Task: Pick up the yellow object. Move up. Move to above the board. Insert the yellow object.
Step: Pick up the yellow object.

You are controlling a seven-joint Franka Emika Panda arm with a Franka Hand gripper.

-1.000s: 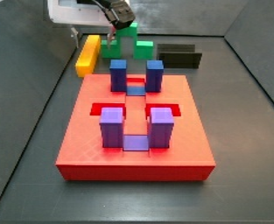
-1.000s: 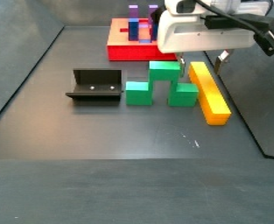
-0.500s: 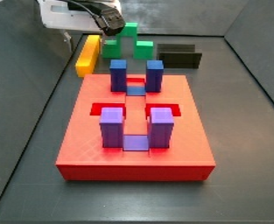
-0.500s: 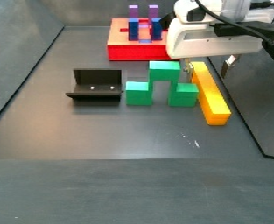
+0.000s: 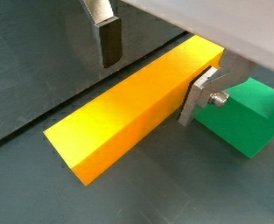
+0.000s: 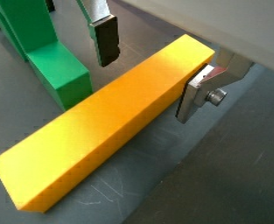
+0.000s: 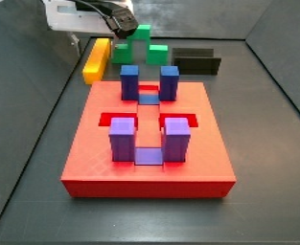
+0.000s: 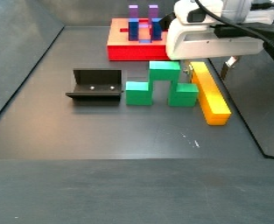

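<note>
Since a second ago the hand point(image 5: 151, 68) has slid only slightly sideways, already astride the yellow bar point(image 8: 209, 90); in the last half second nothing has shifted.

The yellow bar lies flat on the dark floor, just beside the green block and near the back edge of the red board point(image 7: 149, 153); in both wrist views the hand's two silver fingers stand apart, one on each long side of the bar point(image 6: 104, 118), so it is open around it and holds nothing yet; the near finger point(image 5: 200, 92) looks close to or touching the bar's side, I cannot tell which. By my reading the pick-up is only at the straddling stage; closing, lifting, carrying over the board and inserting are all left. In a side view the arm's white wrist housing point(image 8: 209, 37) hangs low over the bar, fingers pointing down.
</note>
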